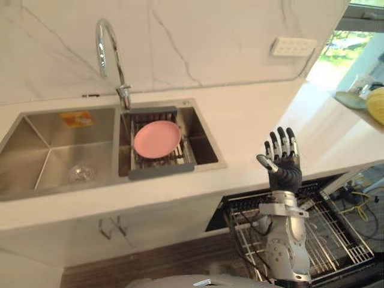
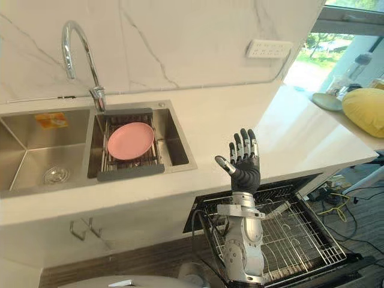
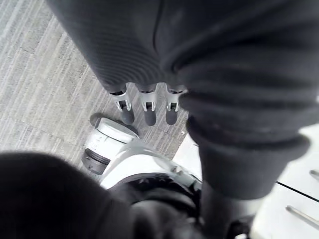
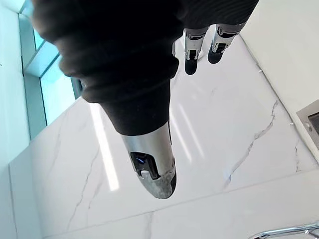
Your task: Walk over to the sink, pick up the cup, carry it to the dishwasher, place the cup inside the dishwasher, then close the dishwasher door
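— Brushed steel for the sink (image 1: 48,141), dull sheen; polished chrome on the faucet (image 1: 123,95).
— Smooth, matt pink on the plate (image 1: 157,138), plastic by the look. Grey plastic frame round the drainer (image 1: 161,171).
— Pale, smooth, stone-like tabletop (image 1: 258,120); glossy veined marble on the wall (image 1: 198,36) (bright streaks of reflection in the right wrist view).
— Bare metal wire for the dishwasher rack (image 2: 288,234). Matt wood grain on the floor (image 1: 150,261).
— Silver metal and a dark ribbed cover on the right hand (image 1: 282,162).
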`<state>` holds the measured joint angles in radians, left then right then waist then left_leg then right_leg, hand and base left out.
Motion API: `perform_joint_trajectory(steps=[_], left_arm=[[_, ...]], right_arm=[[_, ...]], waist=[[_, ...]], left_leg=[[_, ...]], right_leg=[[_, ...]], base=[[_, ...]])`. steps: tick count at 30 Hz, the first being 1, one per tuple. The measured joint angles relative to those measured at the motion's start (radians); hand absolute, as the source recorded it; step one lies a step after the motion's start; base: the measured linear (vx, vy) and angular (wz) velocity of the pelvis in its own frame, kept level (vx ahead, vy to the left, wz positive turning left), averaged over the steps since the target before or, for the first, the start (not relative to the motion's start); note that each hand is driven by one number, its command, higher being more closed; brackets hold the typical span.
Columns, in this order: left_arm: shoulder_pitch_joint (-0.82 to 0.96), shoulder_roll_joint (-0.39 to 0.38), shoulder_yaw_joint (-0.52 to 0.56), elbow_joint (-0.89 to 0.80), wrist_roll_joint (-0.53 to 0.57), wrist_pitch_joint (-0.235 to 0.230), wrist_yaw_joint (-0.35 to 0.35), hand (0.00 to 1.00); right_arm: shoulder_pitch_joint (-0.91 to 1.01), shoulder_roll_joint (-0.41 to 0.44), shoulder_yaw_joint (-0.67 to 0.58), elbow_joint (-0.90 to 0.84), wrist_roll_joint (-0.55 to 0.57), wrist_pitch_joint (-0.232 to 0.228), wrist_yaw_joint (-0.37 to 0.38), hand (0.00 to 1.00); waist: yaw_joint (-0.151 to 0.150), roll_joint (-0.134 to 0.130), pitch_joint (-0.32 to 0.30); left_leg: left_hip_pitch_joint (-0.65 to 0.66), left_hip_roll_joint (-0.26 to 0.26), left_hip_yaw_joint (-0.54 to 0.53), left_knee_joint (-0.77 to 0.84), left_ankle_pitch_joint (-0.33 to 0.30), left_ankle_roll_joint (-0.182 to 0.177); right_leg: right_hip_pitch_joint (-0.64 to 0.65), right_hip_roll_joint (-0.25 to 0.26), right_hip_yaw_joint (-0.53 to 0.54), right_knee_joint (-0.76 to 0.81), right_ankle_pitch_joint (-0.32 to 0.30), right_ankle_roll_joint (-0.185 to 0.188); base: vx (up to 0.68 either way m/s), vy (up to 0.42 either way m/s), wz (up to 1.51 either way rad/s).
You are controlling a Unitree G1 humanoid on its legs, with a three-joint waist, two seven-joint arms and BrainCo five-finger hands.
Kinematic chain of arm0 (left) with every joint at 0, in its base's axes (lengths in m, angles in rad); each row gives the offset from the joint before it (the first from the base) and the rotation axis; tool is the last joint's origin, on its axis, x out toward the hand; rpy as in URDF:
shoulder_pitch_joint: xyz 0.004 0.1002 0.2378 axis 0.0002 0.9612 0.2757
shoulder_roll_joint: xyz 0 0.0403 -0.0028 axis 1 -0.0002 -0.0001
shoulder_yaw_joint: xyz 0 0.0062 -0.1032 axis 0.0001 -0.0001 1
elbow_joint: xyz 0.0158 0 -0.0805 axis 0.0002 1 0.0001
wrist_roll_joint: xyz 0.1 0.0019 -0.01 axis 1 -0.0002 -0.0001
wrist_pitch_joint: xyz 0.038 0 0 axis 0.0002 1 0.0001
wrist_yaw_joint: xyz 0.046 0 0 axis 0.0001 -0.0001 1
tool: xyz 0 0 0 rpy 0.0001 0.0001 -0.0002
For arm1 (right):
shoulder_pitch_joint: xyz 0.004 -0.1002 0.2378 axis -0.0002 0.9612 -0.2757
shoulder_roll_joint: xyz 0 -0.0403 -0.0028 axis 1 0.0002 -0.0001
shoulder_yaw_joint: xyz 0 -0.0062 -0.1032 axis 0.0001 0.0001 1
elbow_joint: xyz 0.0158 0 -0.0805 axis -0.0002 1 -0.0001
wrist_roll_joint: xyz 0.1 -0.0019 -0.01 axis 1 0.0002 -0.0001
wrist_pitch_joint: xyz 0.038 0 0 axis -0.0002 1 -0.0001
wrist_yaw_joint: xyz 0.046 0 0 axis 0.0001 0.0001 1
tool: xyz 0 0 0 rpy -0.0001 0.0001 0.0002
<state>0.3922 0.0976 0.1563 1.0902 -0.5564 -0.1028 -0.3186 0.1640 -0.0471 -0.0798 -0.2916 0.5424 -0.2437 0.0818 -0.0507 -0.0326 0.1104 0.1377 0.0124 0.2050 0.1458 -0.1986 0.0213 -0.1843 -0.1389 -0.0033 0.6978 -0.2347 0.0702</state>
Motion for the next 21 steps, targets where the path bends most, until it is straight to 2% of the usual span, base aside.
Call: perform_joint_trajectory(steps=[2,3,4,6,7,11,13,17,20,21], left_arm=[[0.002,-0.001,0.001,-0.001,0.000,0.002,0.002,0.00],[0.003,-0.002,0.003,-0.005,0.001,0.004,0.007,0.00],[0.000,-0.009,0.022,-0.011,0.010,0.005,0.014,0.00],[0.007,-0.058,0.065,-0.013,0.023,0.004,0.054,0.00],[0.005,-0.077,0.092,-0.013,0.033,0.004,0.071,0.00],[0.003,-0.106,0.135,-0.029,0.073,-0.006,0.099,0.00],[0.005,-0.120,0.161,-0.056,0.105,-0.017,0.130,0.00],[0.002,-0.130,0.187,-0.060,0.145,-0.061,0.160,0.00],[0.006,-0.138,0.197,-0.059,0.174,-0.080,0.186,0.00],[0.006,-0.139,0.196,-0.059,0.194,-0.083,0.203,0.00]], right_arm=[[0.000,0.000,0.018,-0.001,0.000,-0.001,0.003,0.00],[0.007,0.001,0.032,-0.004,0.000,-0.002,0.006,0.00],[0.022,-0.001,0.036,-0.007,0.000,-0.003,0.014,0.00],[0.034,-0.004,0.039,-0.015,0.001,-0.003,0.039,0.00],[0.036,-0.003,0.038,-0.039,0.003,-0.003,0.048,0.00],[0.055,-0.004,0.018,-0.141,0.013,-0.004,0.089,0.00],[0.059,0.003,0.022,-0.174,0.012,0.000,0.106,0.00],[0.060,0.004,0.038,-0.173,0.013,0.004,0.131,0.00],[0.061,0.003,0.036,-0.173,0.022,0.006,0.149,0.00],[0.069,0.000,0.034,-0.173,0.022,0.006,0.158,0.00]], waist=[[-0.008,-0.002,-0.002],[-0.011,-0.011,-0.007],[-0.013,-0.012,-0.009],[-0.004,0.033,-0.012],[-0.004,0.048,-0.013],[-0.003,0.059,-0.014],[0.016,0.063,-0.018],[0.041,0.061,-0.024],[0.041,0.068,-0.029],[0.036,0.081,-0.022]], left_leg=[[0.005,0.004,-0.003,-0.009,-0.001,-0.010],[0.006,0.000,-0.012,0.000,-0.008,-0.021],[0.002,0.010,-0.038,0.044,-0.028,-0.041],[0.004,0.051,-0.067,0.066,-0.038,-0.053],[0.007,0.067,-0.079,0.060,-0.044,-0.056],[0.023,0.081,-0.102,0.030,-0.044,-0.058],[0.029,0.080,-0.116,0.013,-0.048,-0.063],[0.012,0.068,-0.127,0.007,-0.054,-0.051],[0.017,0.066,-0.150,0.012,-0.067,-0.034],[0.019,0.071,-0.166,0.016,-0.071,-0.033]], right_leg=[[-0.029,0.005,-0.061,-0.140,0.016,-0.029],[-0.036,0.005,-0.073,-0.280,0.090,-0.047],[-0.009,0.021,-0.071,-0.346,0.179,-0.008],[0.032,0.060,-0.081,-0.389,0.192,-0.028],[0.045,0.074,-0.091,-0.412,0.191,-0.031],[0.083,0.087,-0.128,-0.454,0.192,-0.031],[0.112,0.085,-0.143,-0.490,0.204,-0.020],[0.135,0.072,-0.163,-0.549,0.239,-0.010],[0.171,0.073,-0.182,-0.575,0.241,-0.006],[0.190,0.074,-0.203,-0.579,0.224,-0.013]], base=[[0.21,-0.099,0.14],[0.31,-0.175,0.26],[0.37,-0.218,0.27],[0.26,-0.193,0.03],[0.21,-0.169,-0.05],[0.10,-0.078,0.22],[-0.02,0.024,0.18],[-0.05,0.059,0.19],[-0.04,0.020,0.24],[0.01,-0.037,0.43]])
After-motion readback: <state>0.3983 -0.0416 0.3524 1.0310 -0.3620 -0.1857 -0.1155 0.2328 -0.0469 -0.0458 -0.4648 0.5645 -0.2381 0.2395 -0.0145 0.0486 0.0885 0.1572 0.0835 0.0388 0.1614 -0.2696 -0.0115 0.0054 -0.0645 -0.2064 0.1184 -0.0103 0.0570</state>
